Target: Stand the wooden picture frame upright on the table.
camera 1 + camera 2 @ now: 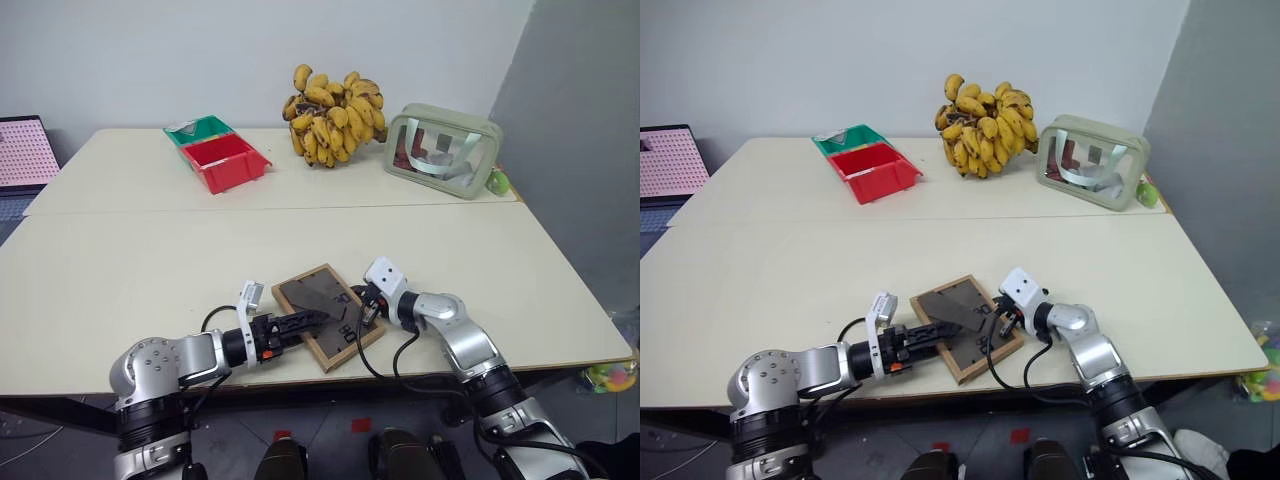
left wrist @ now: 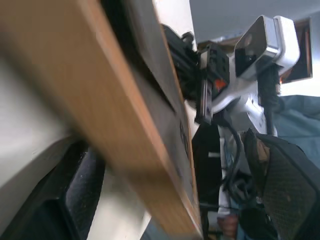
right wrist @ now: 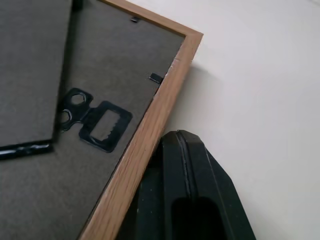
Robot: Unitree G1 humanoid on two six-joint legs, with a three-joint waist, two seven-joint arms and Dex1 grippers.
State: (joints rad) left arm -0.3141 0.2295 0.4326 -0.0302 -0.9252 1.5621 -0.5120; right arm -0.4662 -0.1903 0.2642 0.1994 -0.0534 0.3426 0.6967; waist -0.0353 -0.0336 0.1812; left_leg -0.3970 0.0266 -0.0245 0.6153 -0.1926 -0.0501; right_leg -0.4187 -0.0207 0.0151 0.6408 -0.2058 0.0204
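Note:
The wooden picture frame lies with its left side raised near the front edge of the table, its dark back panel and hanger clip facing up. My left gripper reaches in from the left and is open. One finger sits below the frame's near-left wooden edge and the other finger above it. My right gripper is shut, its fingertips against the frame's right wooden edge. The picture side is hidden underneath.
At the back of the table stand a bunch of bananas, a red bin with a green bin behind it, and a pale green pouch. A pink screen sits at far left. The table's front edge runs just below the frame.

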